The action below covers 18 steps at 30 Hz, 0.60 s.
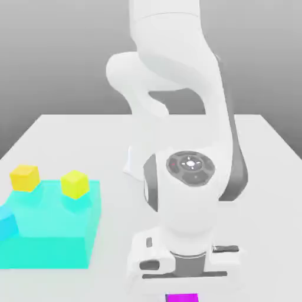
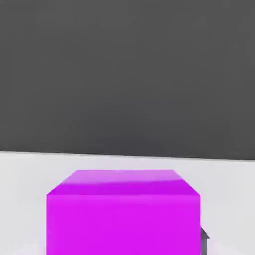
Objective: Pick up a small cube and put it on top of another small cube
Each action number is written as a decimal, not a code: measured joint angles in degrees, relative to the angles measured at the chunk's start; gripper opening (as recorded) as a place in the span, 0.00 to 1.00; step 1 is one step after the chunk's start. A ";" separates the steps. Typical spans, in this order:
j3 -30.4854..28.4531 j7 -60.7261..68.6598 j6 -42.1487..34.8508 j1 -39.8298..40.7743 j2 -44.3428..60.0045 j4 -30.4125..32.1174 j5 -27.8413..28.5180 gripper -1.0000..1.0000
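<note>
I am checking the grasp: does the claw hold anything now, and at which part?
It cannot be told for sure. The claw's fingers are apart, at the sides of the magenta cube on the table, but no contact on the cube's sides is visible.

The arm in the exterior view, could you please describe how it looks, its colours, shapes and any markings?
The arm is glossy white, built of thick rounded segments with dark grey bands at the joints. A round dark grey cap with reddish marks and a pale centre sits on the wrist. Below it, a boxy white hand with dark slots carries the tool. No cables show.
</note>
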State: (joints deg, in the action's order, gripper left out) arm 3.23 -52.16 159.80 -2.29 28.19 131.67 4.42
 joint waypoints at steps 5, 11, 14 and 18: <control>0.96 0.88 -6.21 0.71 -7.72 1.52 -1.19 0.00; -7.41 -1.35 -12.67 7.77 -19.78 6.93 0.49 0.00; -11.79 -3.17 -15.79 14.95 -26.19 10.03 2.14 0.00; -16.25 -5.22 -19.86 22.83 -34.58 14.12 3.81 0.00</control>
State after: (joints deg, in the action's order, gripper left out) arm -13.01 -57.38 139.95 20.53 -6.40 145.79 8.23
